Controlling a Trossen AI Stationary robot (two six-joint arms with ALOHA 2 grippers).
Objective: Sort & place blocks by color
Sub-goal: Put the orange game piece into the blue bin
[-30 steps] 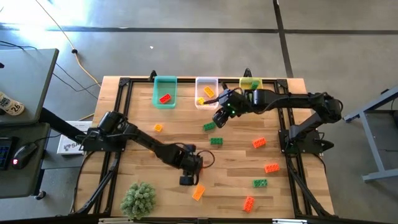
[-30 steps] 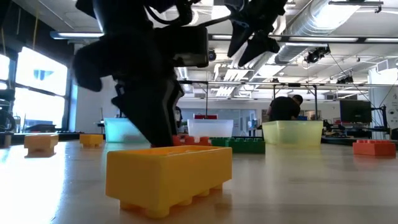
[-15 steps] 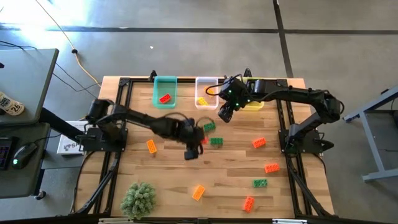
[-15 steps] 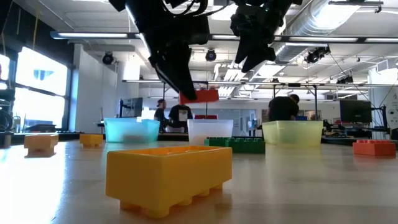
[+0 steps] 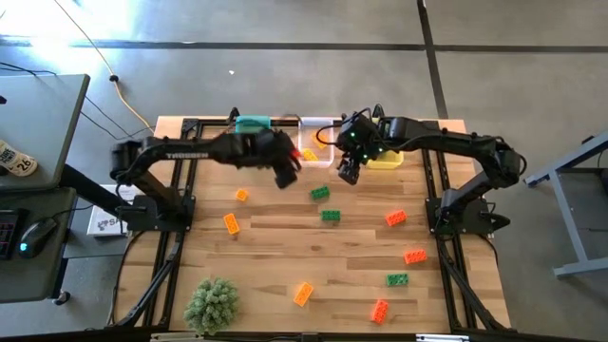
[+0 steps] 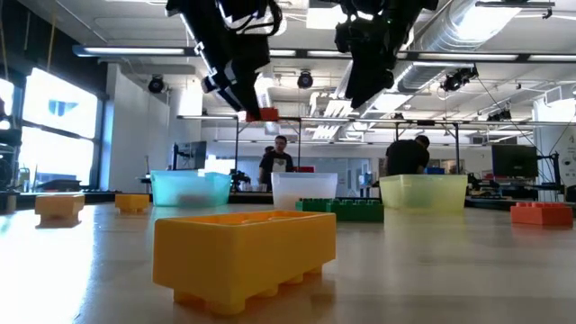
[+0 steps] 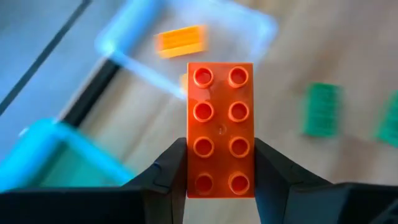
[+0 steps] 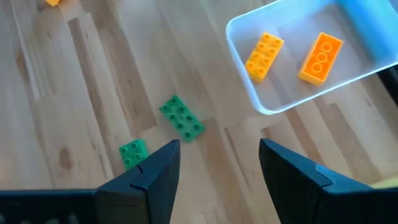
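Left gripper [image 7: 221, 163]: raised above the back of the worktop [image 5: 285, 247], between the teal bin [image 5: 252, 124] and the clear bin [image 8: 298, 59]; jaws closed on a red block [image 7: 221, 127], studs facing the wrist camera. In the low view the red block [image 6: 262, 114] hangs well above the bins.

Right gripper [image 8: 214, 163]: raised near the clear bin and the yellow bin [image 5: 384, 160]; jaws part open, nothing between them.

Clear bin contents: one yellow block [image 8: 264, 56] and one orange block [image 8: 320, 57], lying apart.

Loose on the worktop:
- two green blocks [image 5: 320, 193] [image 5: 331, 216] just in front of the bins, near the right gripper;
- a third green block [image 5: 397, 279] toward the front right;
- orange blocks at right [image 5: 396, 218] [image 5: 414, 256] and front right [image 5: 380, 310];
- yellow-orange blocks at left [image 5: 242, 195] [image 5: 231, 223] and at front centre [image 5: 303, 294].

Other items: a green plant [image 5: 211, 304] at the front left corner of the worktop. People [image 6: 280, 162] stand in the room beyond.
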